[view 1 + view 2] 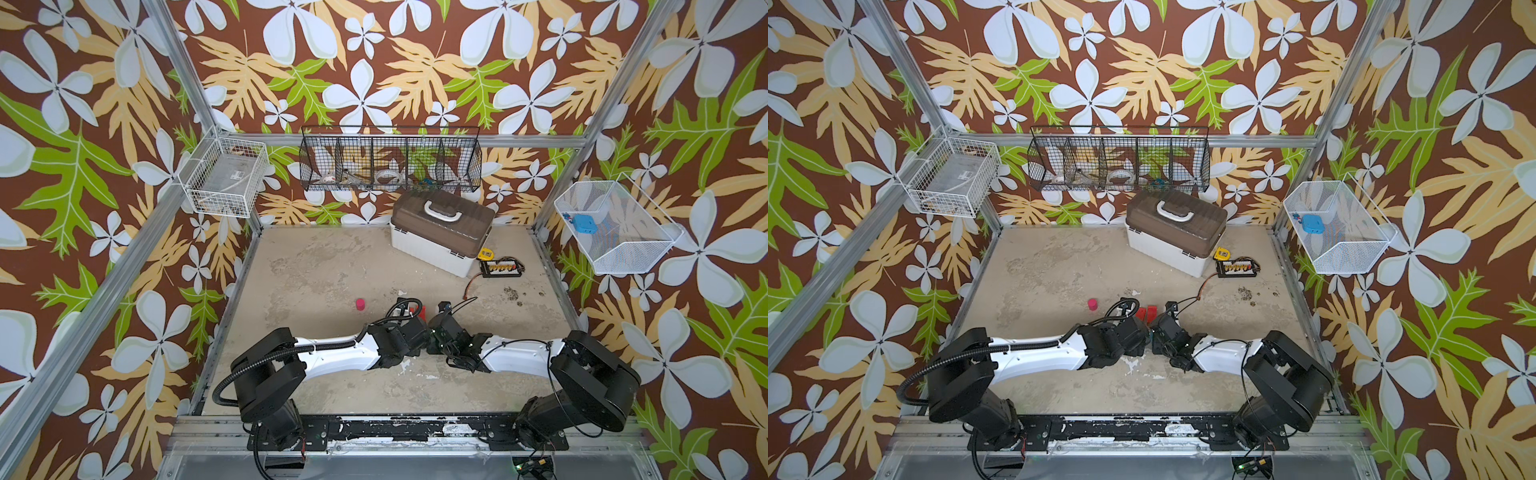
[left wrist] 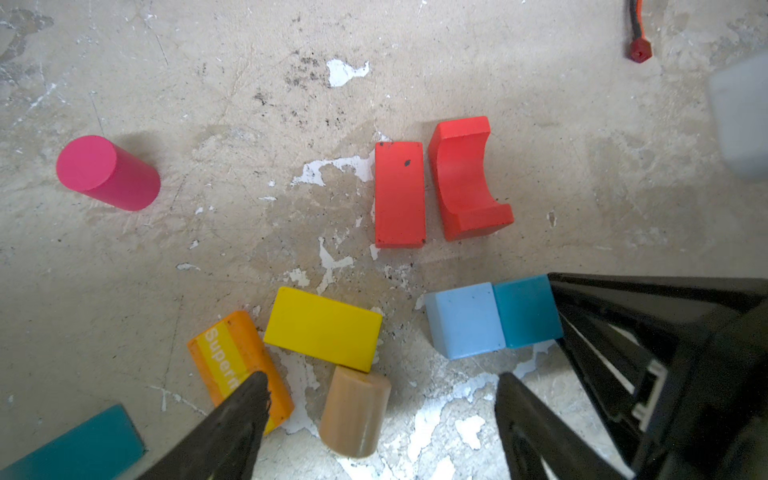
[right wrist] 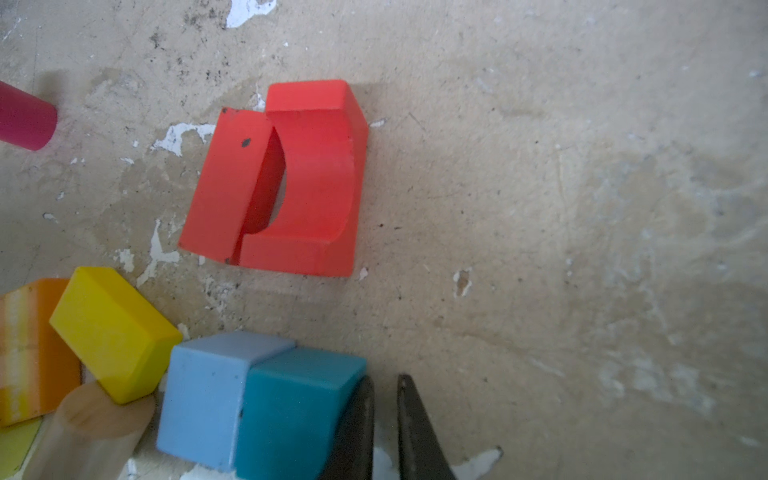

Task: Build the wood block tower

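No tower yet, blocks point(image 2: 322, 328) lie loose mid-scene on the surface point(image 2: 602, 208). Light, hard, slick paint I'd guess, so pinch flat sides; left pincer point(image 2: 380, 386) gapes empty, right pincer point(image 3: 384, 380) slightly open beside teal block point(image 3: 299, 399).

The scene is lit brightly and evenly by soft, diffuse light, seemingly from above, and no glare is seen on the worn beige tabletop point(image 1: 332, 266). Only short, soft-edged shadows are cast, as beside the pink wooden cylinder point(image 2: 108, 172) and the red wooden arch block point(image 2: 469, 178). Fine detail is somewhat softened in both top views. In the wrist views, shapes near the edges are stretched by the wide lens. The teal wooden block point(image 3: 291, 407) and the bare wooden cylinder point(image 3: 91, 428), nearest the right wrist lens, are rendered out of focus. A pale grey shape point(image 2: 742, 120) is blurred past recognition.
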You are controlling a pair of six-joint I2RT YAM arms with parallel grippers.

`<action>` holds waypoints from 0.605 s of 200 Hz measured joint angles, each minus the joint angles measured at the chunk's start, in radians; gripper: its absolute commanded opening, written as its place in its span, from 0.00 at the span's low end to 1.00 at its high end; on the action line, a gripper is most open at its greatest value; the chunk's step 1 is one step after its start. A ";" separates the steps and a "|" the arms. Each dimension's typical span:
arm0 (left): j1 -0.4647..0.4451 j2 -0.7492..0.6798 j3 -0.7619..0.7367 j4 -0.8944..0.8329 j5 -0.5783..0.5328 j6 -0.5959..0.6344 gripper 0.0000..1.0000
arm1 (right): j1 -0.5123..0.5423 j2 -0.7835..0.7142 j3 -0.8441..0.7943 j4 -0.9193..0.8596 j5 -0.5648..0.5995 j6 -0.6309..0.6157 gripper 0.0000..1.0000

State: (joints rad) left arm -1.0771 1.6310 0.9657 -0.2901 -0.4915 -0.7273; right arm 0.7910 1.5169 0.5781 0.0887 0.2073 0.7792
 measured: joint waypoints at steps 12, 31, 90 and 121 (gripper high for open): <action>0.000 -0.002 -0.001 0.000 -0.001 0.000 0.87 | 0.000 0.000 0.000 0.000 -0.001 0.002 0.14; 0.000 -0.013 -0.006 -0.002 -0.005 0.000 0.87 | 0.000 0.000 0.000 0.000 -0.002 0.002 0.13; 0.004 -0.185 -0.038 -0.043 -0.129 -0.015 1.00 | 0.000 -0.116 -0.016 -0.048 0.026 0.006 0.23; 0.100 -0.424 -0.127 -0.060 -0.207 -0.026 1.00 | 0.000 -0.266 -0.003 -0.135 0.066 0.006 0.33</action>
State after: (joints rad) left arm -0.9775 1.2072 0.8387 -0.3500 -0.6983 -0.7536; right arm 0.7910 1.2510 0.5755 -0.0467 0.2733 0.7853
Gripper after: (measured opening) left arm 0.996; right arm 0.281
